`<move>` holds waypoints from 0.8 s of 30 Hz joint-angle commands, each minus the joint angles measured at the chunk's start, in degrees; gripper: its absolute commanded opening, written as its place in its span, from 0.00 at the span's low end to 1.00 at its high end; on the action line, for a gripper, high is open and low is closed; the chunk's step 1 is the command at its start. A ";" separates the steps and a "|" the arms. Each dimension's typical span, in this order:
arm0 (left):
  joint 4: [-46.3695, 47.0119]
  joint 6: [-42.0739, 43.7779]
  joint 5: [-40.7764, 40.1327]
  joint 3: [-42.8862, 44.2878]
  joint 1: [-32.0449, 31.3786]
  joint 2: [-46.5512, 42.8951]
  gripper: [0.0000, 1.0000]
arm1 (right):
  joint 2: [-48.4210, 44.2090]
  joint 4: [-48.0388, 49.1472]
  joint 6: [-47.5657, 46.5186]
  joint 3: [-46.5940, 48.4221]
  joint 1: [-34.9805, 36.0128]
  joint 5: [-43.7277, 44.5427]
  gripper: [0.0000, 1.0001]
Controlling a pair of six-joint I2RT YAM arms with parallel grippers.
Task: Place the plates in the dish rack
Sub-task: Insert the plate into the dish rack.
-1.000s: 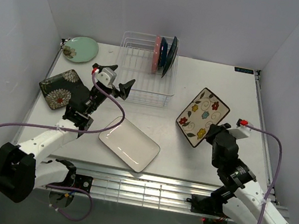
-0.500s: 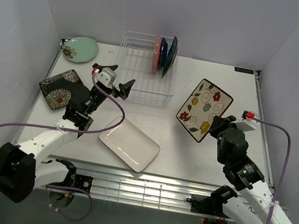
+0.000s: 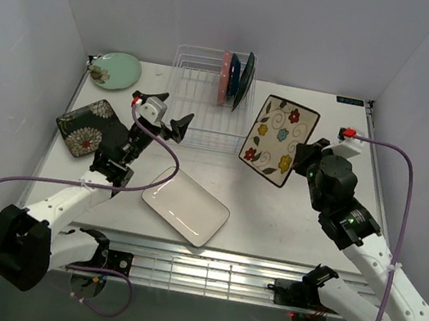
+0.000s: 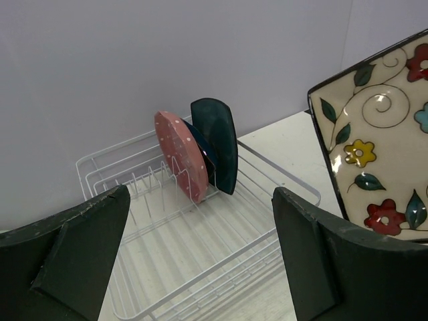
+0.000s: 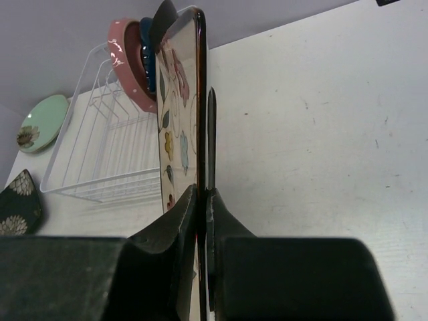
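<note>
Right pincer [image 3: 300,166] is clamped on the flowered plate [image 3: 278,138], which is upright off the table [image 3: 271,214], just right of the dish rack [image 3: 202,92], apparently not touching. Left pincer [image 3: 160,115] gapes wide, empty, by the rack's front.

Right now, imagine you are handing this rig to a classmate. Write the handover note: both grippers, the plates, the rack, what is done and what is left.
Right gripper: shut on the flowered plate, held on edge above the table by the rack's right end.
Left gripper: open and empty, hovering at the rack's near-left side.
Done: the pink plate, blue plate and teal plate stand at the rack's right end.
Left: slot in the flowered plate, then the green plate, dark floral plate and white plate, all lying on the table.
</note>
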 commanded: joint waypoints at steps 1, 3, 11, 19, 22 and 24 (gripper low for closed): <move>-0.12 0.39 -0.35 -0.31 -0.04 -2.05 0.98 | 2.58 15.16 0.06 9.79 0.31 -3.04 0.08; -0.12 0.13 -0.96 -0.22 -0.04 -2.05 0.98 | 5.64 15.69 -0.38 11.82 0.40 -4.70 0.08; -1.35 -1.89 -7.02 1.97 0.05 0.76 0.98 | 17.69 14.38 -2.84 26.13 1.10 -7.70 0.08; -6.17 -7.50 -11.17 6.79 4.43 4.19 0.98 | 32.37 11.05 -5.39 41.95 1.54 -10.16 0.08; -9.25 -13.22 -6.95 8.73 9.62 6.30 0.98 | 39.48 7.45 -6.80 51.79 1.72 -10.86 0.08; -10.22 -15.69 -5.10 9.97 12.08 7.79 0.98 | 44.93 4.01 -7.15 57.15 1.72 -11.04 0.08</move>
